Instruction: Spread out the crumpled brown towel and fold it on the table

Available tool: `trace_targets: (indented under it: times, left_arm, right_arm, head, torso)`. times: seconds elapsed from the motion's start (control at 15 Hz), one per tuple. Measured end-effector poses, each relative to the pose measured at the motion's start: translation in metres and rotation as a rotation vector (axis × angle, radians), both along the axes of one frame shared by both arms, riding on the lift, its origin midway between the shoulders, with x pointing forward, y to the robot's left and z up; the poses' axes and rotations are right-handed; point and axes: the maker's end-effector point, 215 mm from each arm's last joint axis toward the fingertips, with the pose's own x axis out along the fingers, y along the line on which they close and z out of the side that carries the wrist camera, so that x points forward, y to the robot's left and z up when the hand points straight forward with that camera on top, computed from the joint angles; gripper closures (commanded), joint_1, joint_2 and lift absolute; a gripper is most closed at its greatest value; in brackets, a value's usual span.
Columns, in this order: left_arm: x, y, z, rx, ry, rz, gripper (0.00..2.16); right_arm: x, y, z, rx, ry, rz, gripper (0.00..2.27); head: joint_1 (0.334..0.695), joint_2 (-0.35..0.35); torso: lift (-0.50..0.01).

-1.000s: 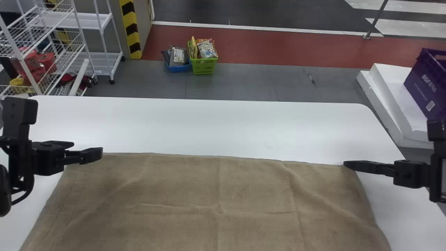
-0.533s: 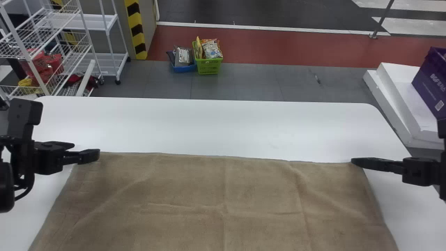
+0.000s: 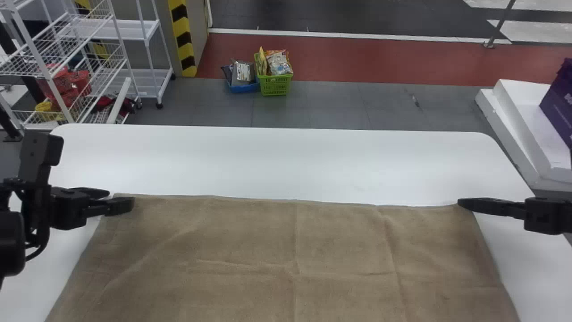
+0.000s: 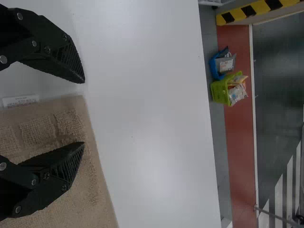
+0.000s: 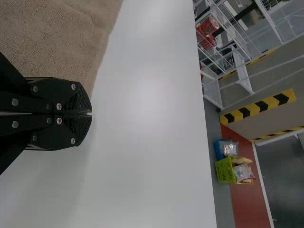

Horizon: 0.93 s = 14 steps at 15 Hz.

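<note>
The brown towel (image 3: 286,250) lies spread over the table's near part, with low creases and its far edge nearly straight. At its far left corner my left gripper (image 3: 120,199) stands open. In the left wrist view, the left gripper (image 4: 84,113) has one finger over the towel (image 4: 61,123) and the other over bare table beside it. My right gripper (image 3: 459,203) is at the far right corner. The right gripper (image 5: 91,114) is shut on the edge of the towel (image 5: 57,38) in the right wrist view; its fingers hide the pinched corner.
The white table (image 3: 277,161) extends beyond the towel's far edge. Wire shelves (image 3: 67,67) stand behind on the left, small baskets (image 3: 275,84) sit on the floor, and a white block (image 3: 527,129) with a purple crate (image 3: 561,103) is off the right side.
The head view has shifted slightly. My right gripper has moved a little away from the robot, drawing the towel's right corner along. My left gripper, still open, has come slightly nearer the robot.
</note>
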Motion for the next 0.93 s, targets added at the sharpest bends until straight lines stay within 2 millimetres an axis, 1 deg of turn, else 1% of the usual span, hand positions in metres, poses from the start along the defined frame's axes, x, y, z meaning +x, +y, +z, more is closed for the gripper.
trace_targets:
  times: [0.27,0.4,0.53,0.6,0.67,0.8,0.93]
  left_arm:
    - [-0.002,0.001,-0.002,0.004,0.006,0.004,0.45]
    - [0.000,0.004,-0.002,0.013,0.002,0.014,0.70]
    - [0.001,0.003,-0.001,0.016,-0.003,0.019,0.70]
    - [0.000,0.002,-0.002,0.016,-0.002,0.019,0.75]
    - [-0.001,0.002,-0.003,0.016,0.000,0.019,1.07]
    - [-0.004,0.005,-0.006,0.022,0.001,0.029,1.08]
    - [-0.005,0.008,-0.002,0.024,-0.009,0.037,1.08]
  right_arm:
    - [0.008,0.000,0.006,-0.013,-0.009,0.000,1.31]
    - [0.012,0.001,0.007,-0.029,-0.007,0.002,1.31]
    - [0.015,0.003,0.006,-0.043,-0.005,0.006,1.31]
    - [0.017,0.005,0.007,-0.049,-0.006,0.009,1.32]
    - [0.018,0.007,0.006,-0.054,-0.004,0.012,1.32]
    - [0.020,0.011,0.004,-0.066,0.000,0.019,1.31]
    - [0.022,0.013,0.004,-0.080,-0.004,0.022,1.31]
  head:
    - [0.695,-0.062]
    - [0.695,-0.058]
    - [0.695,-0.055]
    - [0.695,-0.054]
    - [0.695,-0.053]
    - [0.695,-0.049]
    - [0.695,-0.040]
  torso:
    - [-0.127]
    - [-0.127]
    - [-0.127]
    - [-0.127]
    - [-0.127]
    - [-0.127]
    - [-0.127]
